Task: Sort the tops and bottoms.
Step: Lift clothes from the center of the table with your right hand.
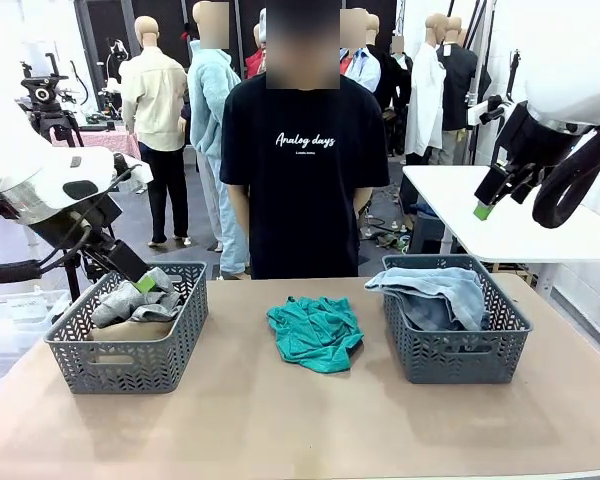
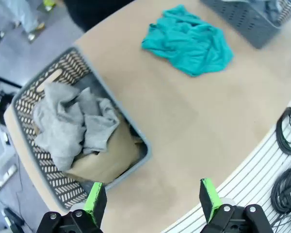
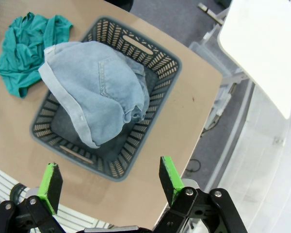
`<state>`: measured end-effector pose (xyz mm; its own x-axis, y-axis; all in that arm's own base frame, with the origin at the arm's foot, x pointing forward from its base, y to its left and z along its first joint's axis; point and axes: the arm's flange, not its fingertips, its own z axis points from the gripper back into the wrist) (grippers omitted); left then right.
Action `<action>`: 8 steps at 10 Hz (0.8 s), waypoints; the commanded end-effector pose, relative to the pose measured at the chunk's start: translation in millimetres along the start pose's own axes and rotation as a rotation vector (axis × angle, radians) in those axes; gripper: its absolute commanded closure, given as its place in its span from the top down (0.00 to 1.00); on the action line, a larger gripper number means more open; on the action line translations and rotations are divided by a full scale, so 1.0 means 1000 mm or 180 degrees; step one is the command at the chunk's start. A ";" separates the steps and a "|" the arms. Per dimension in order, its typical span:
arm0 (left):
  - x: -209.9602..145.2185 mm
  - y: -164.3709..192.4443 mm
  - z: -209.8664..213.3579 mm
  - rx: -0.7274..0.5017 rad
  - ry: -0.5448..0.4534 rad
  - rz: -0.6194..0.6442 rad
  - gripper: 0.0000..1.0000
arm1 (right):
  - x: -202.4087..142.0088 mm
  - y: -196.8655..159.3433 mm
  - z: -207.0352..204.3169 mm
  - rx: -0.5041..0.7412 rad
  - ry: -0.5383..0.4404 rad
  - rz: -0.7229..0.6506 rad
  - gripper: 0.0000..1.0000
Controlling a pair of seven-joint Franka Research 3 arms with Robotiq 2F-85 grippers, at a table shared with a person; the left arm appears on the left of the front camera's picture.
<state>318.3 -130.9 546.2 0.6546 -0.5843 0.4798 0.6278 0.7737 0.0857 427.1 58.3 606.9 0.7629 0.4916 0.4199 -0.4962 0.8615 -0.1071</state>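
A crumpled teal-green tee (image 1: 316, 333) (image 2: 189, 40) (image 3: 22, 47) lies on the table between two grey baskets. The left basket (image 1: 80, 345) (image 2: 58, 187) holds a heather-grey tee (image 1: 130, 303) (image 2: 72, 126) on top of a tan khaki garment (image 2: 104, 162). In the right basket (image 1: 450, 355) (image 3: 155, 63) lies a light blue denim garment (image 1: 435, 293) (image 3: 94, 90), draped over the rim. My left gripper (image 1: 140, 275) (image 2: 153, 200) hangs open above the left basket's near edge. High over the right basket, my right gripper (image 1: 490, 200) (image 3: 107, 180) is open and holds nothing.
A person in a black tee (image 1: 302, 170) stands at the far side of the table, hands down. A white table (image 1: 510, 215) (image 3: 266, 43) stands off to the right, behind the right arm. Bare tabletop (image 1: 300, 420) lies in front of the baskets.
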 end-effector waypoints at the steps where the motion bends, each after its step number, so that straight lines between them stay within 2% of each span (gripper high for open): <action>1: 0.023 0.005 -0.010 -0.0091 0.0067 -0.0123 1.00 | 0.000 0.001 -0.001 -0.0062 0.0032 -0.0031 1.00; 4: 0.061 0.001 -0.037 -0.0205 0.0164 -0.0110 1.00 | 0.000 0.001 -0.001 -0.0062 0.0032 -0.0031 1.00; 8: 0.074 0.000 -0.049 -0.0195 0.0153 -0.0144 1.00 | 0.000 0.001 -0.001 -0.0062 0.0032 -0.0031 1.00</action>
<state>386.0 -187.2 534.9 0.6497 -0.6408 0.4089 0.6806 0.7300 0.0627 427.2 58.5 606.8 0.7629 0.4919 0.4196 -0.4965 0.8614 -0.1072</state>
